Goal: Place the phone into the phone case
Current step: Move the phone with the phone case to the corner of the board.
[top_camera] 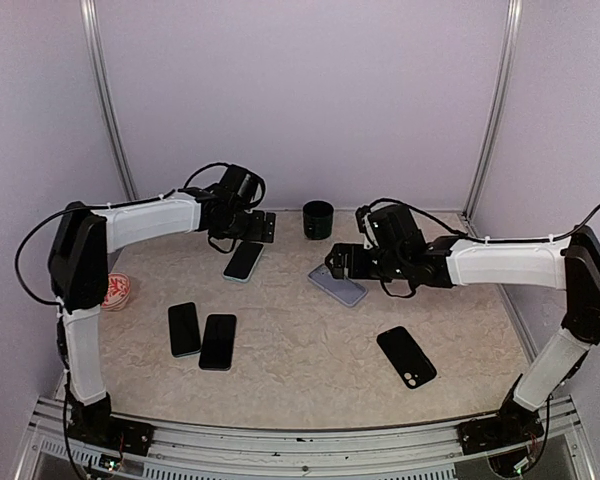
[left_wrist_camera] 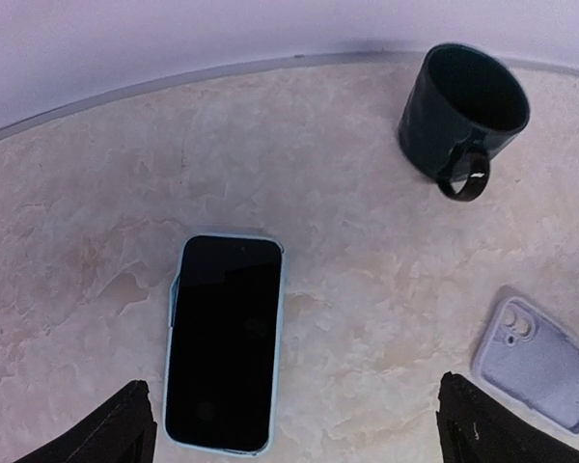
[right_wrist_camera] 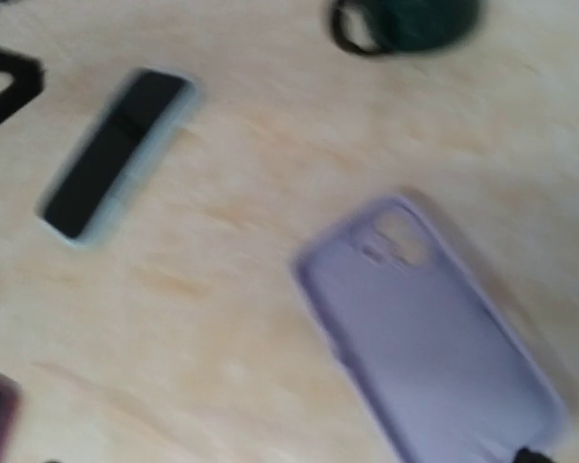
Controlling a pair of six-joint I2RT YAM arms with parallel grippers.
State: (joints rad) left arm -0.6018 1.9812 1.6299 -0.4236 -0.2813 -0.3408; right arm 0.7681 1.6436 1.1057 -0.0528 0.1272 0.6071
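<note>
Where the phone case [right_wrist_camera: 429, 333] lies, blurred surface, any lettering unreadable.

No writing, brand or number can be read on the bench [top_camera: 310, 350]. The phone [left_wrist_camera: 222, 342] shows a dark screen, and the lilac phone case [left_wrist_camera: 538, 364] and dark mug [left_wrist_camera: 461, 106] look plain. Markings on a red-and-white round object [top_camera: 115, 291] are too small to read.

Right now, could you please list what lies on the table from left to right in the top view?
Red-and-white round item, black phone, second black phone, light-blue-cased phone, lilac phone case, rightmost black phone case.
</note>
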